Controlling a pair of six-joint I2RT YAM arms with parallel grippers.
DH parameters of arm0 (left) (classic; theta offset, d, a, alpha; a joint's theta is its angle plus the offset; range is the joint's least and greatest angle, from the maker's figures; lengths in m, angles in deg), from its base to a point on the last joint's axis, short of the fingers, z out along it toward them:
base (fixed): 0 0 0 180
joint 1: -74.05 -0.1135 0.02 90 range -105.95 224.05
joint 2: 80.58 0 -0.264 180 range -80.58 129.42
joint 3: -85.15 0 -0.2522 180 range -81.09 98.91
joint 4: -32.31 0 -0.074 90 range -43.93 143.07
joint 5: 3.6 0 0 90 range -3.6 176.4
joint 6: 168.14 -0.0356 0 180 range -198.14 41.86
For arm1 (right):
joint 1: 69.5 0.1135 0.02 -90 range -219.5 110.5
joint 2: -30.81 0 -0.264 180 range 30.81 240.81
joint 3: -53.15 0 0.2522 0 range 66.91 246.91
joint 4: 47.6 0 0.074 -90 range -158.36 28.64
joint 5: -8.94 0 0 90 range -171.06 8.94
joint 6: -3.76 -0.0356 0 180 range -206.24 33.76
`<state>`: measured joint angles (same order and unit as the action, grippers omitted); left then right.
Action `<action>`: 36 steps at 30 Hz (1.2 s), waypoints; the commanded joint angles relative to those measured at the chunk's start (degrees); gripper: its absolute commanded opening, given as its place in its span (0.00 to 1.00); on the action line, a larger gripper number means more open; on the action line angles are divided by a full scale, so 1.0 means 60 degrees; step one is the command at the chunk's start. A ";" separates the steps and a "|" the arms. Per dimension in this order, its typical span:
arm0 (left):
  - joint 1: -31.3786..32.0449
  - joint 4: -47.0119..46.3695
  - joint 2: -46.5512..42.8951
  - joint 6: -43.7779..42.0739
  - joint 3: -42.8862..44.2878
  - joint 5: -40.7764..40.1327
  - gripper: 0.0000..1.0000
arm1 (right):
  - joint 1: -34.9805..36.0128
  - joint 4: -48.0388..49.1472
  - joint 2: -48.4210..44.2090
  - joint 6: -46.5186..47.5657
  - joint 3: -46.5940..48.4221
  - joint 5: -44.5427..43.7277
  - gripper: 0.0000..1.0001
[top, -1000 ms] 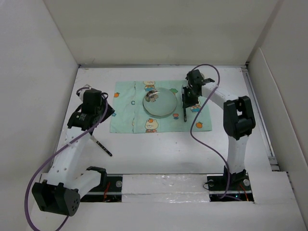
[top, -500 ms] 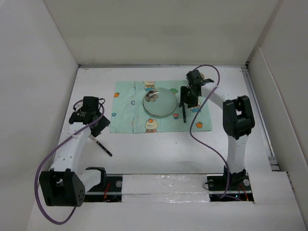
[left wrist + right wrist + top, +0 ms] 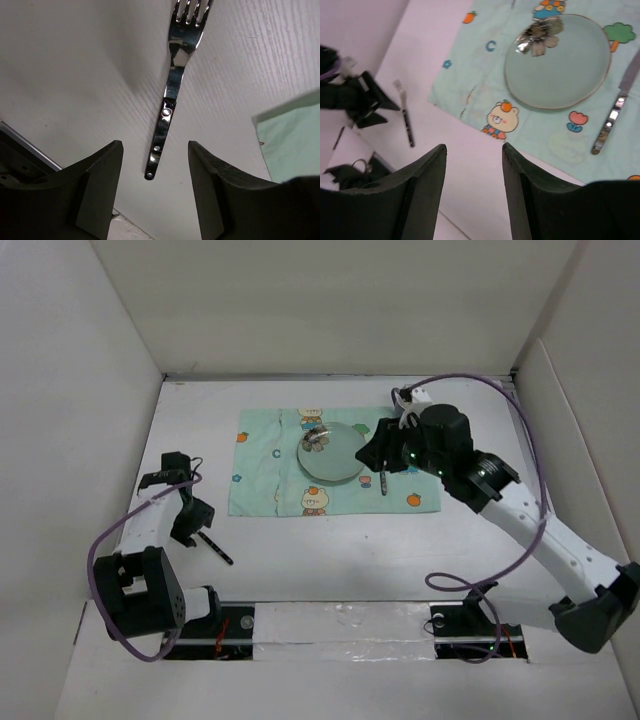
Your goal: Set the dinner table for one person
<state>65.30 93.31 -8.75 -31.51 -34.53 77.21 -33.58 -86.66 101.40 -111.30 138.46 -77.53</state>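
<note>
A black-handled fork (image 3: 214, 545) lies on the white dinner table (image 3: 330, 560), left of the mint-green mat (image 3: 268, 485). My left gripper (image 3: 193, 522) hovers open over the fork's (image 3: 170, 95) handle end, a finger on either side, not touching. A pale round plate (image 3: 332, 452) sits on the mat with a shiny silver flower-shaped piece (image 3: 316, 435) at its far edge. A knife (image 3: 383, 480) lies on the mat just right of the plate. My right gripper (image 3: 376, 455) hangs open and empty, high above the mat.
White panels wall in the table on the left, back and right. The mat's corner (image 3: 290, 135) lies close to the right of the fork. In the right wrist view the left gripper (image 3: 357, 100) sits beside the fork (image 3: 406, 125).
The right gripper let go of the knife beside the plate, opened, and rose back from it. The left arm swung down toward the near left and opened over the fork handle.
</note>
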 commanded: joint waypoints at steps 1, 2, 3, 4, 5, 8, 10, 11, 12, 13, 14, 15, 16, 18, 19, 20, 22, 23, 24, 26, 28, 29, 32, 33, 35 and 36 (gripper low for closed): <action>-0.0050 0.0271 0.0462 0.0314 0.0061 -0.0490 0.53 | 0.0076 0.0364 -0.0614 -0.0203 -0.0645 0.0597 0.54; -0.0050 0.0184 0.0798 0.0314 0.0119 -0.0504 0.53 | 0.0077 0.0350 -0.0777 -0.0203 -0.0718 0.0598 0.54; -0.0050 0.0139 0.0946 0.0285 0.0134 -0.0548 0.54 | 0.0222 0.0378 -0.0923 -0.0189 -0.0806 0.0598 0.54; -0.0050 0.0110 0.1035 0.0285 0.0134 -0.0592 0.54 | 0.0354 0.0379 -0.0997 -0.0160 -0.0937 0.0511 0.54; -0.0050 -0.0007 0.1152 0.0256 0.0149 -0.0607 0.54 | 0.0356 0.0306 -0.1114 -0.0145 -0.0953 0.0481 0.55; 0.0052 -0.0226 0.1182 0.0197 0.0062 -0.0578 0.52 | 0.0458 0.0043 -0.1115 0.0031 -0.0836 0.0393 0.55; 0.0286 -0.0315 0.1226 0.0240 0.0003 -0.0519 0.51 | 0.0458 -0.0046 -0.1115 0.0090 -0.0777 0.0291 0.55; 0.0447 -0.0402 0.1342 0.0255 -0.0070 -0.0432 0.51 | 0.0458 -0.0017 -0.1173 0.0075 -0.0777 0.0305 0.55; 0.0579 -0.0389 0.1387 0.0357 -0.0027 -0.0489 0.50 | 0.0545 -0.0002 -0.1188 0.0031 -0.0777 0.0320 0.55; 0.0580 -0.0374 0.1474 0.0401 -0.0012 -0.0533 0.49 | 0.0546 0.0027 -0.1217 0.0016 -0.0763 0.0320 0.55; 0.0682 -0.0388 0.1562 0.0387 0.0031 -0.0548 0.48 | 0.0633 0.0056 -0.1218 0.0016 -0.0748 0.0305 0.55; 0.0683 -0.0403 0.1549 0.0387 0.0032 -0.0563 0.47 | 0.0634 0.0042 -0.1174 0.0031 -0.0705 0.0305 0.55; 0.0683 -0.0447 0.1563 0.0373 0.0017 -0.0577 0.47 | 0.0634 -0.0016 -0.1130 0.0016 -0.0646 0.0247 0.55; 0.0683 -0.0550 0.1549 0.0358 -0.0012 -0.0592 0.47 | 0.0634 -0.0119 -0.1086 0.0060 -0.0573 0.0217 0.55; 0.0683 -0.0564 0.1563 0.0372 -0.0012 -0.0592 0.45 | 0.0634 -0.0119 -0.1086 0.0089 -0.0543 0.0130 0.55; 0.0683 -0.0564 0.1563 0.0373 -0.0012 -0.0592 0.45 | 0.0634 -0.0148 -0.1086 0.0090 -0.0543 0.0129 0.55; 0.0683 -0.0623 0.1534 0.0387 -0.0056 -0.0622 0.43 | 0.0634 -0.0207 -0.1100 0.0133 -0.0528 -0.0031 0.55; 0.0683 -0.0739 0.1490 0.0416 -0.0099 -0.0622 0.42 | 0.0533 -0.0222 -0.1115 0.0134 -0.0528 -0.0046 0.55; 0.0683 -0.0856 0.1504 0.0460 -0.0158 -0.0549 0.42 | 0.0532 -0.0236 -0.1115 0.0148 -0.0543 -0.0046 0.56; 0.0683 -0.1192 0.1548 0.0533 -0.0435 -0.0359 0.41 | 0.0327 -0.0280 -0.1159 0.0134 -0.0543 0.0041 0.55; 0.0683 -0.1471 0.1607 0.0752 -0.0670 -0.0022 0.40 | -0.0038 -0.0353 -0.1203 0.0148 -0.0499 0.0216 0.55; 0.0683 -0.1502 0.1607 0.0753 -0.0715 -0.0021 0.40 | -0.0040 -0.0383 -0.1232 0.0148 -0.0485 0.0217 0.55; 0.0683 -0.1633 0.1476 0.0885 -0.0832 -0.0094 0.40 | -0.0273 -0.0456 -0.1320 0.0207 -0.0441 0.0334 0.55; 0.0683 -0.1663 0.1446 0.0914 -0.0847 -0.0138 0.39 | -0.0274 -0.0485 -0.1335 0.0207 -0.0426 0.0349 0.55; 0.0683 -0.1779 0.1344 0.1017 -0.0978 -0.0240 0.37 | -0.0377 -0.0515 -0.1364 0.0207 -0.0455 0.0407 0.55; 0.0683 -0.1867 0.1285 0.1046 -0.1022 -0.0342 0.33 | -0.0377 -0.0500 -0.1379 0.0207 -0.0470 0.0437 0.55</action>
<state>69.45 83.70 0.17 -27.31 -38.77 76.90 -35.55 -89.79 94.91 -111.13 133.23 -76.07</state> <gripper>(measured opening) 0.342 0.555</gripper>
